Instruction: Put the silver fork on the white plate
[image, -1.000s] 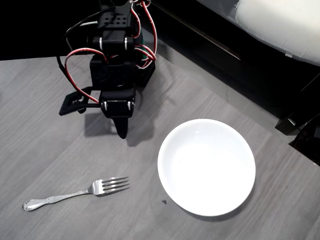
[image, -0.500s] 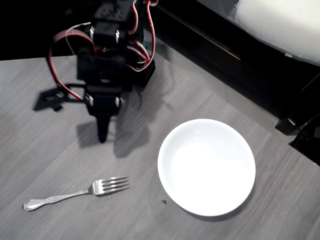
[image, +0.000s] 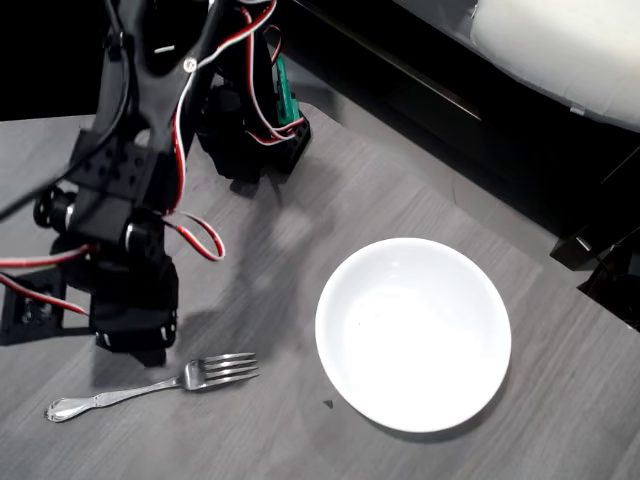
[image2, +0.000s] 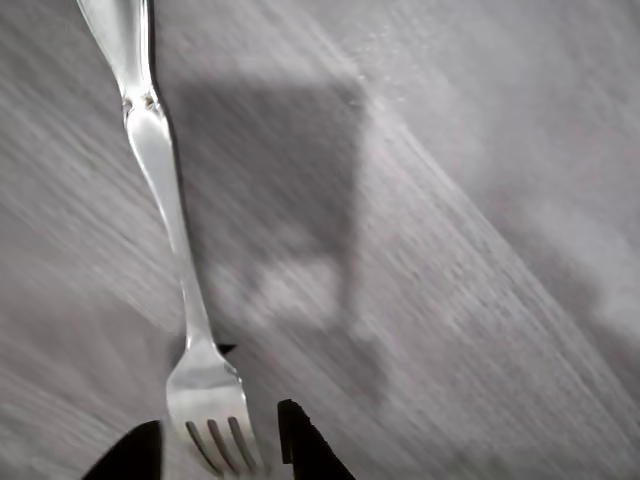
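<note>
Tool (image2: 212, 445) is over the tine end of the slim shiny silver fork (image2: 165, 215); in the wrist view its two black fingertips (image2: 298, 440) stand apart with the tines between them, not clamped on anything. In the overhead view the black arm body covers the tool (image: 135, 345), which sits just above and left of the fork's neck.

Fork (image: 150, 385) lies flat on the grey wood-grain surface (image: 250, 270), tines pointing right toward the large round glossy white plate (image: 413, 333), ornate handle end at far left. Plate sits well apart to the right, nothing in it.

Progress: early. Approach looks about done; grasp, lift, carry to plate and release are all left. Tines are a thin, slippery hold, so I'd expect the fork to pivot if pinched there.

Versus the earlier overhead frames: arm has swung from upper centre down and left, now reaching over the fork. Fork and plate unmoved.
</note>
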